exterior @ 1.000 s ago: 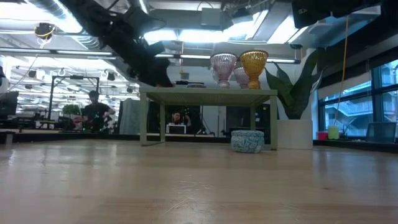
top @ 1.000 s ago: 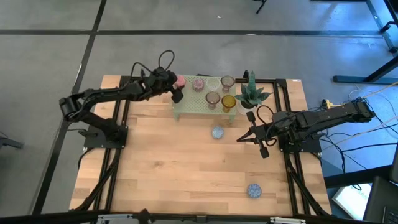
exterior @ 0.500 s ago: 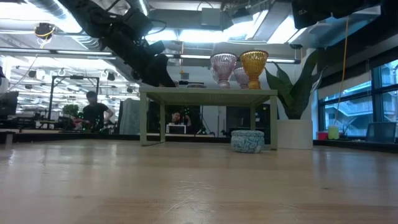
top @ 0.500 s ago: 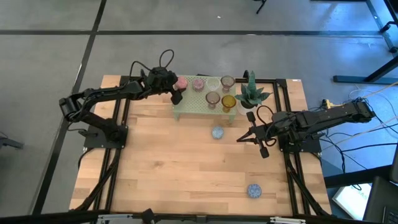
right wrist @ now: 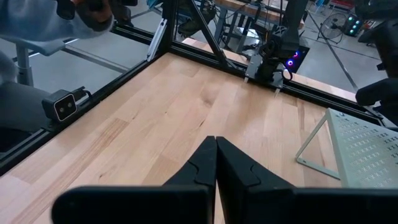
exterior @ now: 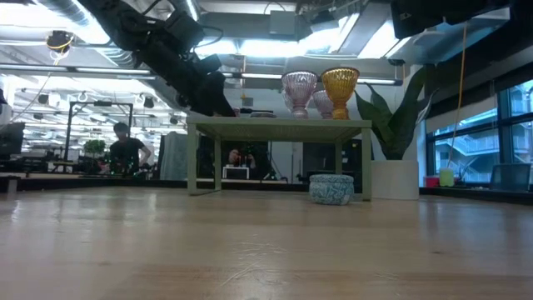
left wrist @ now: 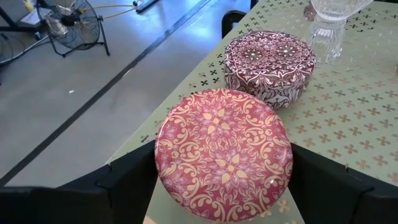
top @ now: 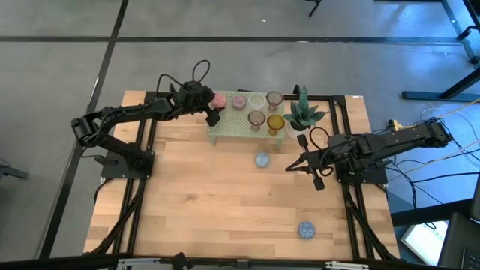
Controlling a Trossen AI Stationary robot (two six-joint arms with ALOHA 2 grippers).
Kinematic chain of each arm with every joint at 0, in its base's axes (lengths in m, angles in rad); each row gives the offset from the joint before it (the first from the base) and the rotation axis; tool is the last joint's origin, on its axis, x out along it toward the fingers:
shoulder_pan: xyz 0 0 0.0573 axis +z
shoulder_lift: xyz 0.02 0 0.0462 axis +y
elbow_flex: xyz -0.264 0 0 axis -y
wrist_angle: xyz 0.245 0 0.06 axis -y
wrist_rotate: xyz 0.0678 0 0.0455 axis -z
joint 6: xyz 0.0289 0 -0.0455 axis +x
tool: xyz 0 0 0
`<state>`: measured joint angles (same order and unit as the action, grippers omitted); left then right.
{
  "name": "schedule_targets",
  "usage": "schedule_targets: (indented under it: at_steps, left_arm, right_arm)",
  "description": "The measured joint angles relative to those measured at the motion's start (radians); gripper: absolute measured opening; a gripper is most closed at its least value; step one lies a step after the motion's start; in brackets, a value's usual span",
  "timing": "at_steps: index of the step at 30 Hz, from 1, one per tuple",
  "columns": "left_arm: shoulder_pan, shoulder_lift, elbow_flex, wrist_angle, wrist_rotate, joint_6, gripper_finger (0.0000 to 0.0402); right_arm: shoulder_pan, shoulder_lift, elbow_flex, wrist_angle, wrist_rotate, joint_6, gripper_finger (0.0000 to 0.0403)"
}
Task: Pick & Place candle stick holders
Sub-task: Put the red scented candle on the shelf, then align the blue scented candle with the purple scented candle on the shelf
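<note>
On the counter (top: 225, 195) my pale green stand (top: 225, 129) carries several holders, and my left end effector (left wrist: 221, 180) is open around the pink patterned holder (left wrist: 224, 152) at the stand's corner. I judge placement is underway; next I must retreat upward. My right end effector (right wrist: 214, 163) waits, pinched together

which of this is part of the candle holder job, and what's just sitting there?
Job: pink holder between left gripper's open fingers; mauve patterned holder; clear goblet; mauve goblets; amber goblet; blue holders on the table.
Bystanders: potted plant; pale green stand; right gripper, shut, idle.
</note>
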<state>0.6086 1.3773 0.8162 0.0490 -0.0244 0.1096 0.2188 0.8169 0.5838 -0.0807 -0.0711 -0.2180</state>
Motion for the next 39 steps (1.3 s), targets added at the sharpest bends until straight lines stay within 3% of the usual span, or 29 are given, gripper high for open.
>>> schedule_targets:
  at_steps: [13, 21, 32, 39]
  left_arm:
    - [-0.002, 0.000, 0.000, 0.002, 0.000, -0.007, 0.0349]
    - [-0.065, -0.055, 0.000, 0.067, -0.053, 0.078, 0.0349]
    - [-0.343, -0.320, 0.000, 0.003, 0.023, 0.051, 0.0347]
    - [-0.544, -0.333, 0.000, -0.229, 0.125, -0.121, 0.0347]
  right_arm:
    - [0.000, 0.000, 0.000, 0.000, 0.000, 0.000, 0.0007]
    - [0.000, 0.000, 0.000, 0.000, 0.000, 0.000, 0.0007]
    - [0.000, 0.000, 0.000, 0.000, -0.011, 0.038, 0.0007]
    - [0.000, 0.000, 0.000, 0.042, -0.052, 0.183, 0.0007]
